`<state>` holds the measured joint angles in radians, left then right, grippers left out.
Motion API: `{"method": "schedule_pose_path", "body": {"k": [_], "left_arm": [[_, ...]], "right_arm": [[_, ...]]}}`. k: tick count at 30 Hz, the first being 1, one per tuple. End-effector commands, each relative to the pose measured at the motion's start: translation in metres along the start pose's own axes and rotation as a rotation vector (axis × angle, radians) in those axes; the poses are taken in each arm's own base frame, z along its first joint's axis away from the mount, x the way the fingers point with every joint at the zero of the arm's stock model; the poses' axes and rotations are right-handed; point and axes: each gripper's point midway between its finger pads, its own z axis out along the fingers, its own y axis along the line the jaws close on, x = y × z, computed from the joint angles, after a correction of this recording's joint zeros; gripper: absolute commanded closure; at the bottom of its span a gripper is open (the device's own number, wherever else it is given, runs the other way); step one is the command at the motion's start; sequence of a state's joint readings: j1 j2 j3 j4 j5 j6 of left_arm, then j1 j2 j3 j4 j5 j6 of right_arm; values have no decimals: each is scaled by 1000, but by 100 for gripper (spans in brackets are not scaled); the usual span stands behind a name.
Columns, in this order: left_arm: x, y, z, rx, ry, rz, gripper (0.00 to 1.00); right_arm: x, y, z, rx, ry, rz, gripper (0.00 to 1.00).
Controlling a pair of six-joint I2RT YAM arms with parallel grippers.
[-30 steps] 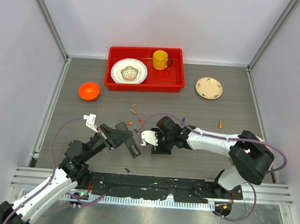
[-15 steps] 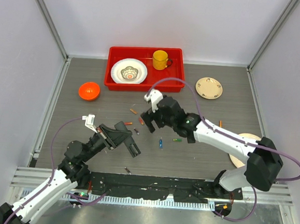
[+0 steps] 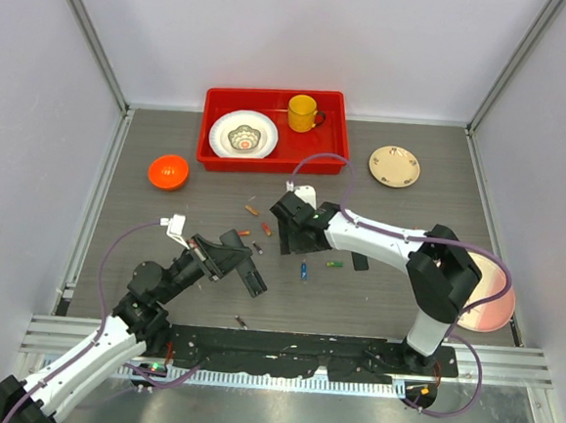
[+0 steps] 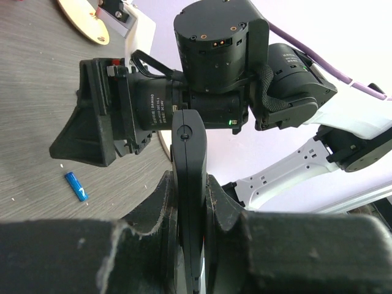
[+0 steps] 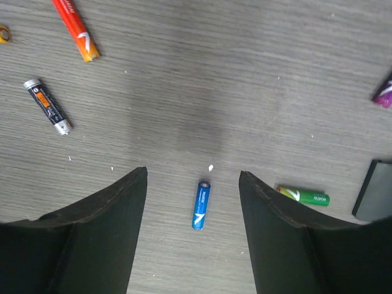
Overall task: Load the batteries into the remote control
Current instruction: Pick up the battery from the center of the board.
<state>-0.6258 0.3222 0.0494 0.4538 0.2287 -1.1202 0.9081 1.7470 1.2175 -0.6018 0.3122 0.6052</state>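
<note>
Top view: grips the remote control (image 3: 253,282) in the left hand (image 3: 241,266), lower left of centre, apparently clear of the counter (image 3: 164,224) and angled toward the middle. Reaches in from the right with the right hand (image 3: 294,238), forearm stretched leftward, fingers pointing down, just up-left of the blue battery (image 3: 304,270). Leaves the green battery (image 3: 334,265) just to the right of the blue one. Reads as the fetching step: remote held ready, no cell picked up yet.

Left wrist view: clamps tight on the remote control (image 4: 190,177), edge-on between both fingers, the bar running up the middle of the frame. Shows the right hand (image 4: 86,136) beyond its tip, low over the counter, with the blue battery (image 4: 76,185) at lower left. Cannot tell whether the battery bay is open.

Right wrist view: stands wide, nothing between the fingers of the right hand (image 5: 193,179). Frames the blue battery (image 5: 200,204) lying flat in the gap. Places the green battery (image 5: 303,196) at right beside a flat black piece (image 5: 372,197), possibly the cover, and the dark grey battery (image 5: 48,105) and an orange battery (image 5: 76,29) at upper left.

Next, by the look of it: drop straight down, straddle the blue battery across its width, close, then carry it to the remote. Calls for fine alignment, since so thin a cylinder could roll off a finger.
</note>
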Motion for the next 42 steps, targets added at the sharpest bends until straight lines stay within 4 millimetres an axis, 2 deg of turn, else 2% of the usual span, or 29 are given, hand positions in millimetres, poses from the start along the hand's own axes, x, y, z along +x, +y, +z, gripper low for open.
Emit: {"method": "schedule_pose_path", "body": {"k": [1,2,7,13,35,38,39,41,42], "left_arm": [[-4,-8,1,39,-18,7,100],[-4,-9,0,43,-16,8,100],[-3,-7,-1,39,-16,11,100],[-4,-6,-1,35,-19,13,100],[-1,-2,1,31,-11,8,100],[-1,-2,1,31,-11,8,100],[-1,-1,2,28,-10,7,100],[-1,-2,2,30,-13,6,100],[-2,0,3,23,-14,3,100]], "right_arm": [[2,-6,-3,47,11,78,37],[6,-5,-1,43,26,75,43],[23,-4,5,22,76,58,55],[42,-8,12,18,129,39,59],[64,-10,24,3,184,15,68],[65,-10,25,2,187,10,76],[64,-10,25,2,179,12,83],[61,-11,23,-3,161,14,90],[54,-9,16,-23,126,26,98]]}}
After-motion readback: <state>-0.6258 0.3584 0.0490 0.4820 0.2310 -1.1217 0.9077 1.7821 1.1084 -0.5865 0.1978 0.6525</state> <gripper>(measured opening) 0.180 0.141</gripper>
